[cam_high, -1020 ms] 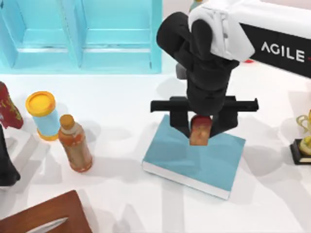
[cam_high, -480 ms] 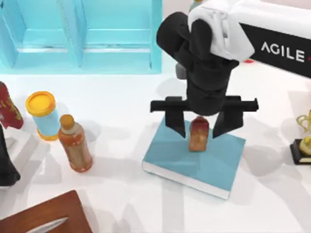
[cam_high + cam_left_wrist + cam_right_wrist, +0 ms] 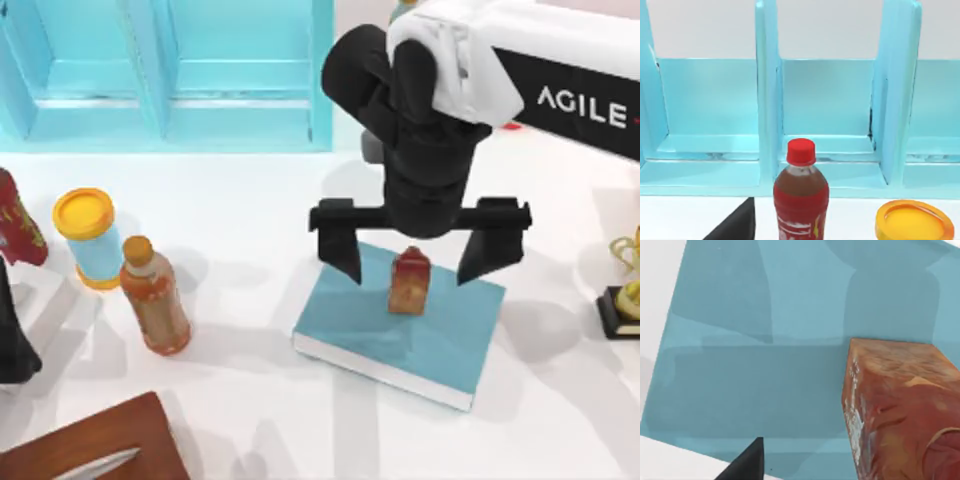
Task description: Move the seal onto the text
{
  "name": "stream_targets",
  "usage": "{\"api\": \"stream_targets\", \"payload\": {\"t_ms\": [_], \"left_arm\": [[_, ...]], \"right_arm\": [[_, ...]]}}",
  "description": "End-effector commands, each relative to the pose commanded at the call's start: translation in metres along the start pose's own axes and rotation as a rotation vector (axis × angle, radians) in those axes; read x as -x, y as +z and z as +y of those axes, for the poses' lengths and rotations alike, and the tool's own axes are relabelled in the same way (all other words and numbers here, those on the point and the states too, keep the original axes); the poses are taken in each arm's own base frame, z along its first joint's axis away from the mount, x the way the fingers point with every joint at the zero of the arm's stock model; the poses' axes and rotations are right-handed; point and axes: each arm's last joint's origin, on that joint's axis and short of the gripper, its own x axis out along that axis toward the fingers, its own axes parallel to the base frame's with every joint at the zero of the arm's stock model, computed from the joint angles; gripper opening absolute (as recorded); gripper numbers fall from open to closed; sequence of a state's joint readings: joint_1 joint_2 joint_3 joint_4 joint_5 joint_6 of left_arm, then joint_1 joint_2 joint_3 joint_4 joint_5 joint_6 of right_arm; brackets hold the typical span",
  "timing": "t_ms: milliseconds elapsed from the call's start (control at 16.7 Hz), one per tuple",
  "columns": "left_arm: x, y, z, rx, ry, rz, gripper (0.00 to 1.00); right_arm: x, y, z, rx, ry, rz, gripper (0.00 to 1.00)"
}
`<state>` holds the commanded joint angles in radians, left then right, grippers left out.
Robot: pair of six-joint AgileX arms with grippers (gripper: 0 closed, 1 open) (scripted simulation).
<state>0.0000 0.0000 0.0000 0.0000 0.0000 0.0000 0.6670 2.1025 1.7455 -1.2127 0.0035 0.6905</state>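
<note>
The seal [image 3: 410,281], a mottled reddish-orange block with a peaked top, stands upright on the teal-blue text [image 3: 350,310] near the middle of the table. My right gripper [image 3: 412,262] hangs just above it, open, with one black finger on each side and clear of the seal. In the right wrist view the seal [image 3: 900,410] rests on the text's cover [image 3: 750,370], and one fingertip [image 3: 745,462] shows at the edge. My left arm [image 3: 12,340] stays parked at the table's left edge.
A light-blue shelf unit [image 3: 165,70] spans the back. At the left stand a red-capped cola bottle [image 3: 801,192], a yellow-lidded can [image 3: 88,238] and a brown bottle with an orange cap [image 3: 153,296]. A wooden board [image 3: 95,445] lies front left, a trophy [image 3: 625,290] far right.
My right gripper has let go of the seal: its fingers spread wide apart. The seal now stands free on the text.
</note>
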Motion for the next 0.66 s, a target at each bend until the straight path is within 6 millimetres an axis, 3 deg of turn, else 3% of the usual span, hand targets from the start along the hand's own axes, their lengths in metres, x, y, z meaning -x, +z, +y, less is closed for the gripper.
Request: {"api": "stream_targets", "payload": {"t_ms": [240,660], "left_arm": [[0.000,0.000,0.000,0.000,0.000,0.000,1.00],[0.000,0.000,0.000,0.000,0.000,0.000,1.00]], "right_arm": [[0.001,0.000,0.000,-0.001,0.000,0.000,1.00],[0.030,0.000,0.000,-0.001,0.000,0.000,1.00]]}}
